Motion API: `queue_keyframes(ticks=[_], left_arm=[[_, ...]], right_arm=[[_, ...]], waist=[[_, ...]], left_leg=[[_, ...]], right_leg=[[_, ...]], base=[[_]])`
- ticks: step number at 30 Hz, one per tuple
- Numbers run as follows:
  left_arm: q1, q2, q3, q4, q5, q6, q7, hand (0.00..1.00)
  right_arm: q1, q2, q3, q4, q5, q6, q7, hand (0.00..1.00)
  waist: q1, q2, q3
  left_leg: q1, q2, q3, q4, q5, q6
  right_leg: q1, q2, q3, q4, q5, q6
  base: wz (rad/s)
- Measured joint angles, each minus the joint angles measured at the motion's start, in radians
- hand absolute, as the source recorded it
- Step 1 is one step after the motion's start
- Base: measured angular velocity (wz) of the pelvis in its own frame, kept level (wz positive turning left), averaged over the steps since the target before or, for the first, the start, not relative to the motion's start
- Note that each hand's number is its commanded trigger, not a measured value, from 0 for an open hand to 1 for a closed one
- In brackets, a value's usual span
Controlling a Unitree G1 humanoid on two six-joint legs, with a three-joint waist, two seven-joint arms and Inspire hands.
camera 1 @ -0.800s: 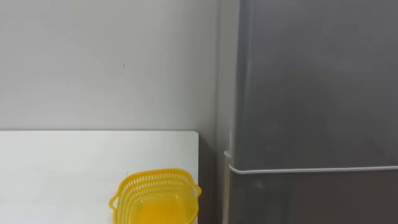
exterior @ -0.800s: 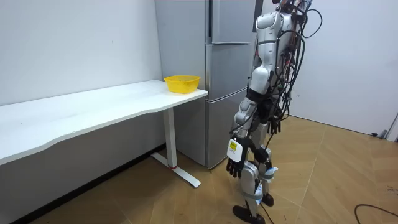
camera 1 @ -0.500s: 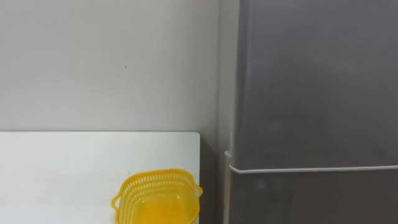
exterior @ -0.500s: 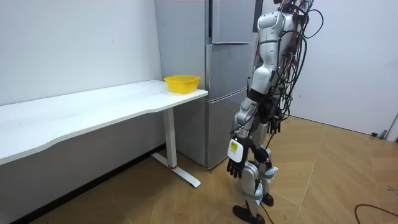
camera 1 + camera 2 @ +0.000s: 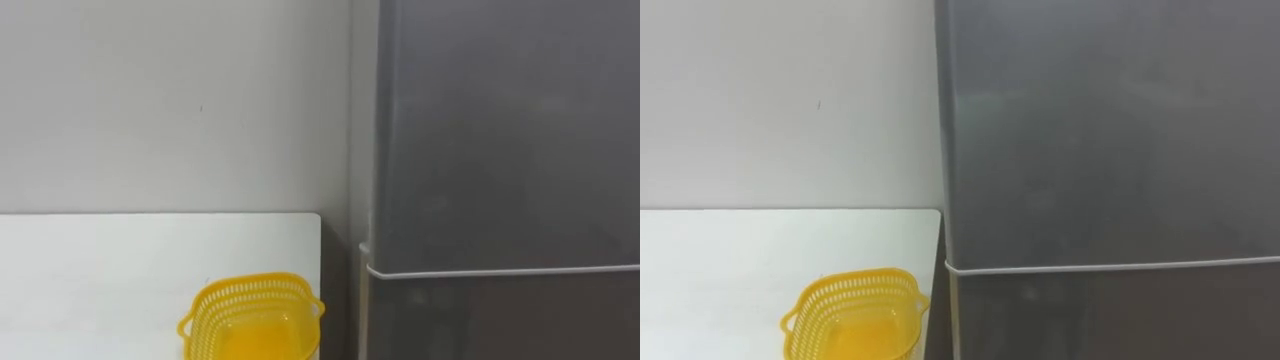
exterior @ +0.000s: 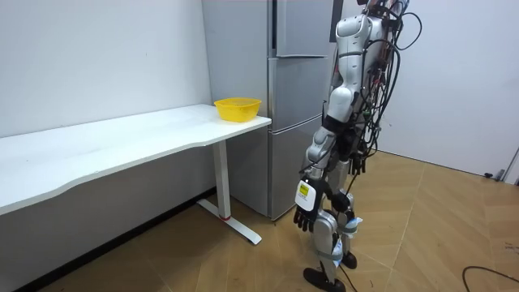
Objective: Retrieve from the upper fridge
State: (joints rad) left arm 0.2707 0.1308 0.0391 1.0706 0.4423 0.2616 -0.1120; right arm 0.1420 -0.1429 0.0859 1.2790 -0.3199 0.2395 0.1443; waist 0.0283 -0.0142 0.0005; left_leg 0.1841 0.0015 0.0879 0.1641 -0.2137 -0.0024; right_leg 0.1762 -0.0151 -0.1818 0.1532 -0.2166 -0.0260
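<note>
Nothing among the things had moved since the earlier frames. The eye views had merely drifted a little sideways, a shift of the camera itself, and the robot's stance by the fridge [image 6: 300,89] was unchanged.

Left eye view: the upper door [image 5: 500,130] of the grey fridge was shut, meeting the lower door [image 5: 500,320] at a pale seam. A yellow basket [image 5: 250,318] stood on a white table [image 5: 100,270], at the end nearest the fridge, with a bare wall [image 5: 170,100] behind.

Right eye view: the same scene, with the door seam running level across the fridge front.

Room view: the robot stood upright near the fridge, with the table's end on the room view's left. Its left hand [image 6: 306,217] hung beside the thigh, fingers relaxed and holding nothing.

Judged step: the approach, before any reach. The thing to be retrieved was presumably behind the shut upper door, unseen. The next move would call for raising a hand to the upper door's edge and pulling it open, with room left for the swing.
</note>
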Motion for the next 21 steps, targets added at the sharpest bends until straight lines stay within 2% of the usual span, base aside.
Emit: queue_keyframes(ticks=[4, 11, 17, 21], left_arm=[[-0.004, -0.003, 0.019, 0.002, -0.05, -0.002, 0.015, 0.0], [-0.008, -0.006, 0.083, 0.009, -0.258, -0.032, 0.085, 0.0], [-0.013, -0.004, 0.235, -0.001, -0.495, -0.063, 0.191, 0.0], [-0.016, -0.006, 0.339, -0.05, -0.67, -0.081, 0.269, 0.0]], right_arm=[[-0.001, 0.0, 0.0, 0.006, 0.011, 0.0, 0.001, 0.0], [-0.001, 0.0, -0.014, 0.009, 0.031, -0.005, 0.003, 0.0], [0.001, -0.003, -0.042, 0.008, 0.038, -0.031, 0.0, 0.0], [0.0, -0.003, -0.098, 0.005, 0.035, -0.036, -0.002, 0.0]], waist=[[0.0, -0.003, -0.0012], [-0.001, -0.005, -0.0004], [0.007, -0.002, 0.0], [0.009, 0.006, -0.0016]], left_leg=[[0.001, -0.001, -0.008, 0.0, 0.0, 0.0], [-0.005, 0.001, -0.008, 0.002, 0.0, 0.0], [-0.006, 0.001, -0.007, 0.002, -0.001, 0.001], [-0.002, 0.001, -0.008, 0.001, -0.001, 0.001]], right_leg=[[0.001, 0.0, -0.005, 0.001, 0.0, 0.0], [-0.002, 0.0, -0.011, 0.002, -0.001, -0.001], [-0.005, 0.0, -0.013, 0.001, -0.001, -0.001], [-0.002, 0.0, -0.015, 0.001, -0.001, -0.001]], base=[[0.02], [0.02], [0.0], [0.0]])
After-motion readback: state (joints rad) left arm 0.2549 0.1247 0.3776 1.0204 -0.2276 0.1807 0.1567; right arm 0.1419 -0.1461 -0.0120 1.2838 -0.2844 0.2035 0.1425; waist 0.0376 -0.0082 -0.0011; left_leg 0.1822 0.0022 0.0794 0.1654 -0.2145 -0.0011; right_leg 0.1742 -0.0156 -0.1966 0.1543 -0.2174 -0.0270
